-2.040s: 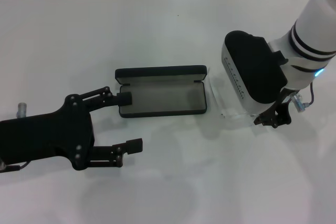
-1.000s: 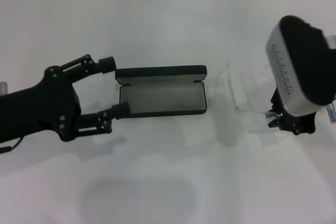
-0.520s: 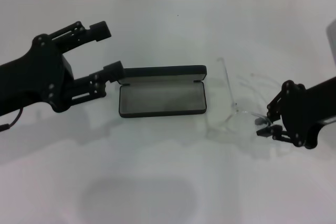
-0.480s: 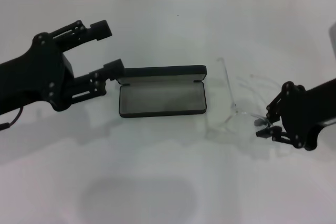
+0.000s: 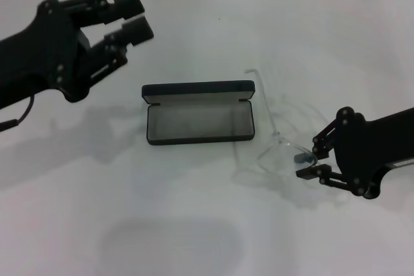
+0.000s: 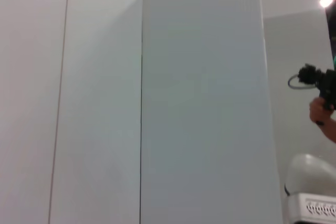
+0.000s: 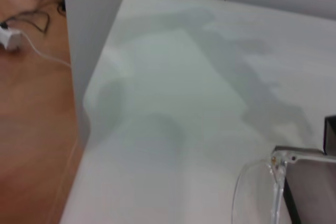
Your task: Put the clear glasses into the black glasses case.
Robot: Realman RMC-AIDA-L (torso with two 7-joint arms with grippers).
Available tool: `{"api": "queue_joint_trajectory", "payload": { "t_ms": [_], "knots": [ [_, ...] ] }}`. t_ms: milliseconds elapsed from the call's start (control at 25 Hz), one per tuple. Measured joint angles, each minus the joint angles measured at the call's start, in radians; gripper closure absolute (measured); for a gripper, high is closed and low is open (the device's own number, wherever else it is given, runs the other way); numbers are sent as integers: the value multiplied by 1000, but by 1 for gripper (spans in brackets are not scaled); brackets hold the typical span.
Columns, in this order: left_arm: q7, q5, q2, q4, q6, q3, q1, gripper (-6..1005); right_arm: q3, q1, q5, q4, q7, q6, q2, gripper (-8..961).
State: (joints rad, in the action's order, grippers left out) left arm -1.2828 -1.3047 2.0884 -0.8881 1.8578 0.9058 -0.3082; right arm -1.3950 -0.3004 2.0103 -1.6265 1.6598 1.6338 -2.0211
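Our right gripper (image 5: 303,167), at the lower right of the head view, pinches the clear glasses (image 5: 279,150) by one lens edge, just right of the open black glasses case (image 5: 199,113) at centre. Such a thin hold may let them swing or slip, and an arm could catch the case rim. Our left gripper (image 5: 132,17) hangs at the upper left, fingers a little apart, holding nothing.

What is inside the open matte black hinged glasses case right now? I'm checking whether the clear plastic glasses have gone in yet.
Only grey lining shows inside the black glasses case; nothing covers its interior. The clear glasses are outside it, held by the right gripper.
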Motion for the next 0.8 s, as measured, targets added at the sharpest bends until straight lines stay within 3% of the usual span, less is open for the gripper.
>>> {"api": "queue_joint_trajectory", "payload": {
  "t_ms": [80,320,520,800],
  "knots": [
    [0,21,0,0,0,10,-1,575,0,10,-37,12,-19,-1,0,843],
    [4,59,1,0,0,53,-2,808,1,26,-163,107,-108,-4,1,843],
    [7,85,2,1,-1,99,-13,931,-5,16,-291,254,-220,-7,0,843],
    [12,107,3,12,-8,157,-46,932,-18,-20,-455,461,-356,15,-1,843]
  ]
}}
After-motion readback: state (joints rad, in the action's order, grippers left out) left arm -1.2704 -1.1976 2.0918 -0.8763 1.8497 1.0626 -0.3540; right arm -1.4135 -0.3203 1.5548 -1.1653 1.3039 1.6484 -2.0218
